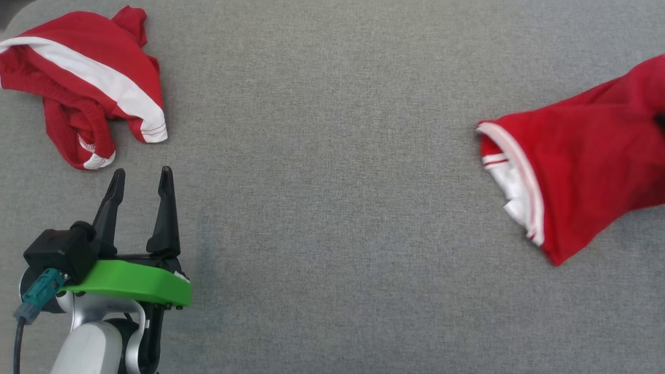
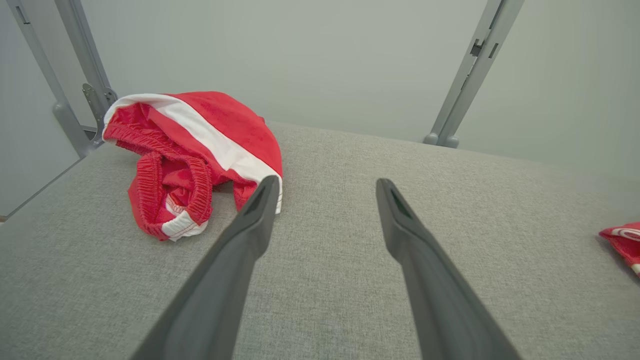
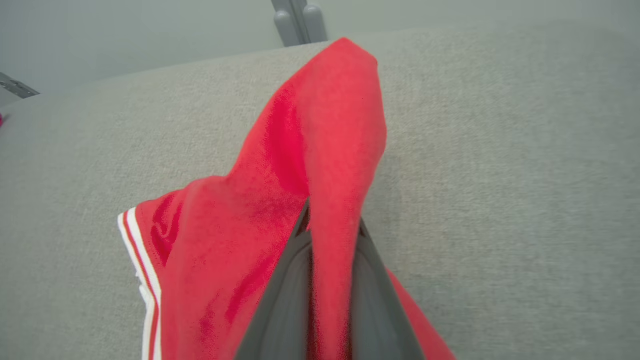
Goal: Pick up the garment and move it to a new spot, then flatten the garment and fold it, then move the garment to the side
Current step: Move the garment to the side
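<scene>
Two claws. My left gripper [image 1: 142,174] is nearest, fingers apart and holding nothing, above the grey padded surface [image 1: 332,234]. My right gripper [image 3: 332,222] is clamped on the red garment [image 1: 582,156] at the surface's right side. Farther off, far left, red-and-white shorts [image 1: 88,78] lie crumpled.

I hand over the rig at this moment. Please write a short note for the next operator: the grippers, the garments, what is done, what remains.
Grippers: left gripper open and empty, near but not touching the crumpled red garment with a white stripe at the far left of the grey fabric table; right gripper shut on the red cloth garment with white trim at the table's right.
Done: garment grasped, flattened, folded.
Left: finish moving it aside.
</scene>
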Motion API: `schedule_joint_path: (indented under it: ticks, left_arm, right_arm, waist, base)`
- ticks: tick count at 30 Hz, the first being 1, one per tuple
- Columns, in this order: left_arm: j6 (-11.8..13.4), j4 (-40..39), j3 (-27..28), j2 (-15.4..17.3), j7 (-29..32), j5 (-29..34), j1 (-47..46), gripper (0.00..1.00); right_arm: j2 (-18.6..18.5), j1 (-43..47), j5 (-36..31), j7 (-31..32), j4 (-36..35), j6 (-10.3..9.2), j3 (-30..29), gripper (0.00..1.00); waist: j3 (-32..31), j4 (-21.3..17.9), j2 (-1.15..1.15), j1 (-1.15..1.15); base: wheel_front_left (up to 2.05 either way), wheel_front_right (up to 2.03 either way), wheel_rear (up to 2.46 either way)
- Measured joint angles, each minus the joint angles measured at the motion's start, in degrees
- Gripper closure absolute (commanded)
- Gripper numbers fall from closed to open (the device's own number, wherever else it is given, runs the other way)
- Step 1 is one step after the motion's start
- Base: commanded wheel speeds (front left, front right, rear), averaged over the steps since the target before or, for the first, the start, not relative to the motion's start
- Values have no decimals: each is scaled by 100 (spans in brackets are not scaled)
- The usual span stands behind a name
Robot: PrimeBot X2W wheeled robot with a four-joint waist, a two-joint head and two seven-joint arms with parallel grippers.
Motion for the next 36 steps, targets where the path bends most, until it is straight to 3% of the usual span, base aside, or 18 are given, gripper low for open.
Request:
schedule_joint_path:
  ticks: [1,4,11,19,20,21,22,23,31,36]
  left_arm:
    - [0,-5,-21,3,1,1,-2,0]
    - [0,-26,-121,2,27,7,-6,0]
    - [-4,-90,-260,2,85,29,-109,0]
    - [-4,-170,-156,63,134,56,-112,0]
    - [-4,-176,-152,65,135,56,-112,0]
    - [-4,-179,-149,69,140,56,-112,0]
    - [-4,-190,-147,71,180,56,-113,0]
    - [-4,-193,-148,75,181,57,-113,0]
    - [-3,-211,-55,80,185,57,-126,0]
    - [-3,-177,58,53,169,56,-123,0]
  right_arm:
    - [-493,-336,-334,3,91,-133,-231,100]
    - [-889,-670,-577,47,302,-327,-447,100]
    - [-1339,-639,-1060,186,1023,-689,-538,100]
    - [-1532,-630,-1217,8,1535,-798,-738,100]
    - [-1529,-630,-1250,-35,1579,-799,-732,91]
    - [-1525,-628,-1328,-92,1615,-806,-724,66]
    - [-1528,-628,-1461,-172,1649,-843,-714,12]
    - [-1544,-627,-1601,-271,1680,-857,-703,0]
    - [-1517,-677,-2351,-987,1751,-949,-835,0]
    - [-1094,-937,-2560,-1535,1570,-948,-1134,0]
  waist:
    - [19,-35,0,0]
    - [58,-78,0,0]
    - [160,-79,0,0]
    - [294,-91,0,0]
    - [305,-100,0,0]
    - [314,-110,0,0]
    - [323,-119,0,0]
    - [333,-129,0,0]
    - [340,-230,0,0]
    - [272,-335,0,0]
  base:
    - [0,0,0]
    - [0,0,0]
    - [0,0,0]
    - [0,0,0]
    - [0,0,0]
    - [0,0,0]
    - [0,0,0]
    - [0,0,0]
    - [0,0,0]
    - [0,0,0]
